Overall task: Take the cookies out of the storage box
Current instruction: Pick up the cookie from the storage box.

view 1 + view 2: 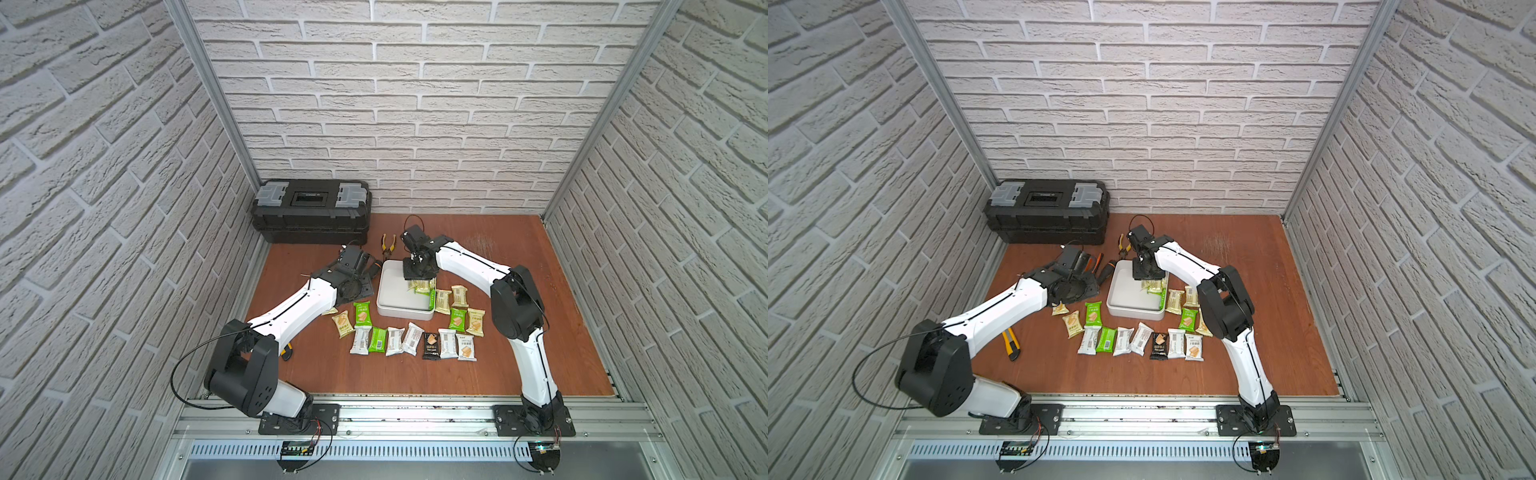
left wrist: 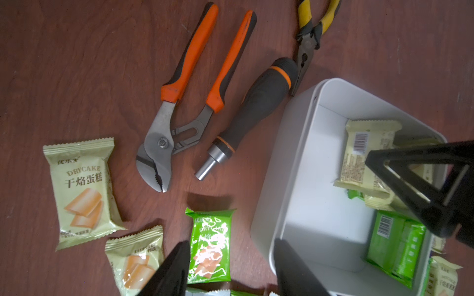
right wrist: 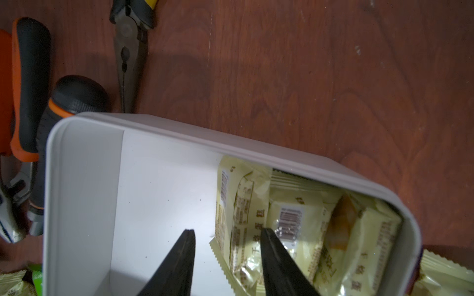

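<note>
Closest to us, in the right wrist view, the right tool points down into the storage box with its two black fingers partly apart. One finger hangs over bare white floor and its partner sits over a pale yellow packet. The packet's edge lies between them, and we see no pinch on it. More pale yellow cookies are piled overlapping in the corner, hemmed in by two walls, and green packets lie next to them.

Outside the box, many wrapped cookies lie on the counter in an arc along its near and right sides. Past its far left corner lie orange-handled pliers and yellow-handled pliers. A black screwdriver handle lies between them, just beside the wall. We see a black toolbox by the back wall and a yellow utility knife near the left arm.

Our right arm arches up from its base, elbow high and wrist bent steeply down over the box's far right part. Our left arm stretches low, and the left tool hovers apart and empty just left of the box, above a bright green packet.
</note>
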Robot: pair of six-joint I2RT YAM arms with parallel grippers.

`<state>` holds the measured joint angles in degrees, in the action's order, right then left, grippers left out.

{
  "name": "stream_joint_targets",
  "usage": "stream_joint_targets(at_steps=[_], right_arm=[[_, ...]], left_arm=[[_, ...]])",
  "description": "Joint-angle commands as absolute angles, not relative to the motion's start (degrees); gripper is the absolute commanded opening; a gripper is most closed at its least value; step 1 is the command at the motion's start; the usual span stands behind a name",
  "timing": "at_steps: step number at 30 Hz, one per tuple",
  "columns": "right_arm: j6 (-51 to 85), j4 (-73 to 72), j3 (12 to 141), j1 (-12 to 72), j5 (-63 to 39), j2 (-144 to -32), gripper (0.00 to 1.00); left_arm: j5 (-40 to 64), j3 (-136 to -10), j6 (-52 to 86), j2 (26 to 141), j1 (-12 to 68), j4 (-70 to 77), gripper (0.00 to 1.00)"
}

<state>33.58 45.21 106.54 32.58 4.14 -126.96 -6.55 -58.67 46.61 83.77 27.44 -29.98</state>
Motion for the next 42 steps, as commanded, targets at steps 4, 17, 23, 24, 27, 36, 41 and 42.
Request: stream_joint_targets(at_steps=[4, 17, 23, 24, 27, 36, 41, 42], right_arm=[[33.19, 47.57, 109.52, 32.52, 7.81, -128.58, 0.48], [32.74, 45.16, 110.22, 32.52, 5.69, -131.26, 0.48], [32.53, 44.88, 111.10, 32.52, 4.49, -132.55, 0.43], [32.50, 44.86, 111.18, 32.52, 4.32, -132.65, 0.42], [32.56, 44.69, 111.57, 32.52, 3.78, -132.99, 0.36], [32.87, 44.58, 112.04, 32.52, 2.65, -132.81, 0.13], [33.27, 44.65, 111.69, 32.60, 1.63, -131.11, 0.07], [33.39, 44.54, 111.48, 32.61, 1.33, -130.58, 0.05]], left_arm=[[-6.94, -59.43, 47.11, 84.20, 27.52, -29.88, 0.57], [-7.47, -58.80, 47.81, 83.75, 27.37, -30.15, 0.55], [-7.13, -58.84, 47.94, 84.16, 27.38, -30.13, 0.55], [-7.08, -58.88, 47.99, 84.19, 27.40, -30.14, 0.55], [-7.05, -58.89, 47.99, 84.06, 27.42, -30.23, 0.54], [-7.21, -59.24, 47.62, 83.94, 27.41, -30.59, 0.54], [-7.32, -59.30, 47.58, 83.94, 27.16, -30.50, 0.54], [-7.31, -59.28, 47.64, 83.94, 27.18, -30.50, 0.54]])
